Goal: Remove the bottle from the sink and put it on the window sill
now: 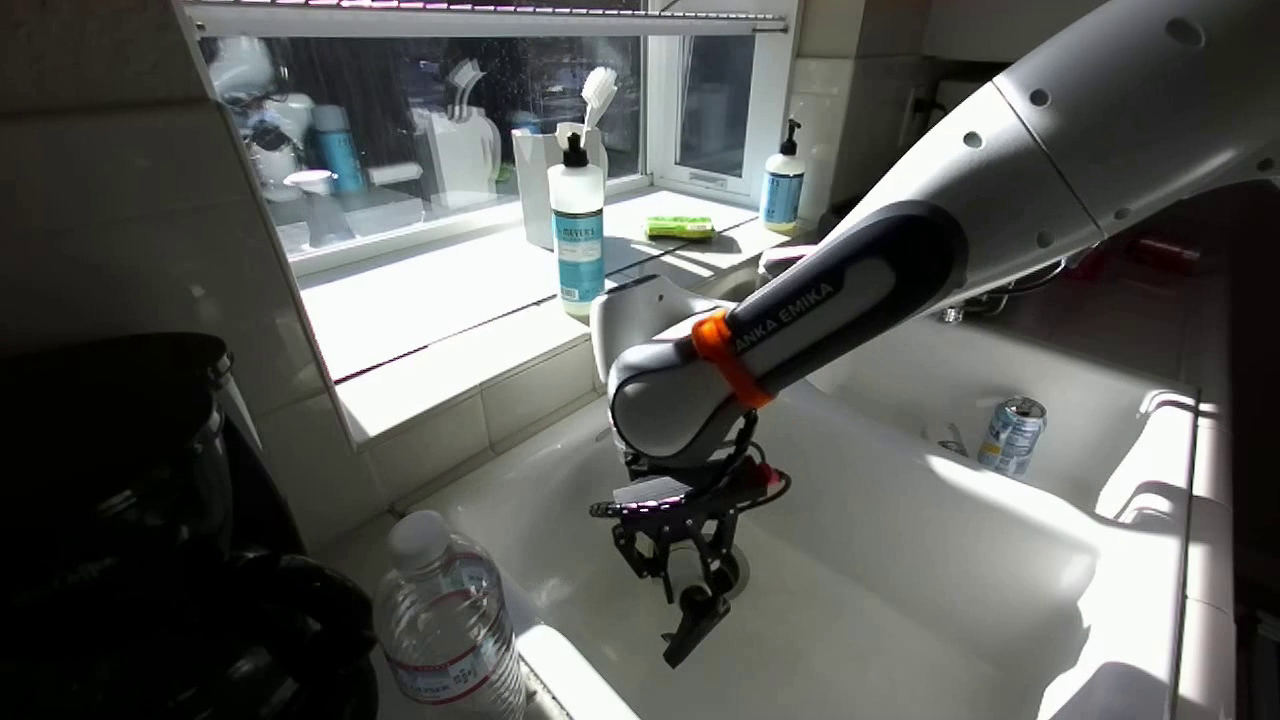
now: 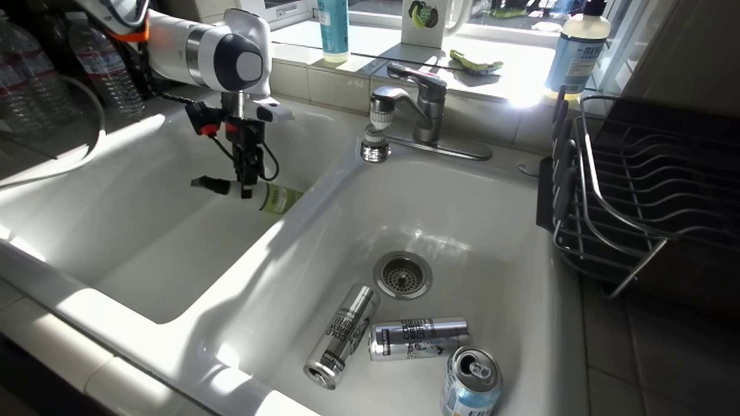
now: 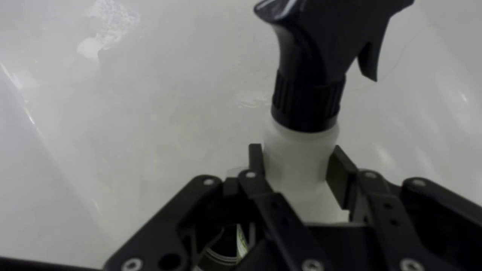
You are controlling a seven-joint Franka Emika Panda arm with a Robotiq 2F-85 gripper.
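Note:
The bottle (image 2: 281,199) has a black trigger top, a pale neck and a yellow-green label. It lies tilted low in the left-hand basin of the white sink (image 2: 144,231), its lower end partly hidden by the divider. My gripper (image 1: 690,585) points down into the sink (image 1: 860,620) with its fingers on both sides of the neck. In the wrist view the gripper's pads (image 3: 295,162) touch the bottle's neck (image 3: 301,177) just below the black collar. I cannot tell whether the bottle rests on the floor. The window sill (image 1: 420,310) is the white ledge behind the sink.
On the sill stand a blue-label bottle (image 1: 578,240), a white pitcher (image 2: 428,23), a green sponge (image 1: 680,228) and another soap bottle (image 1: 783,190). A faucet (image 2: 428,110), cans (image 2: 419,338), a dish rack (image 2: 636,173) and a water bottle (image 1: 450,630) are nearby.

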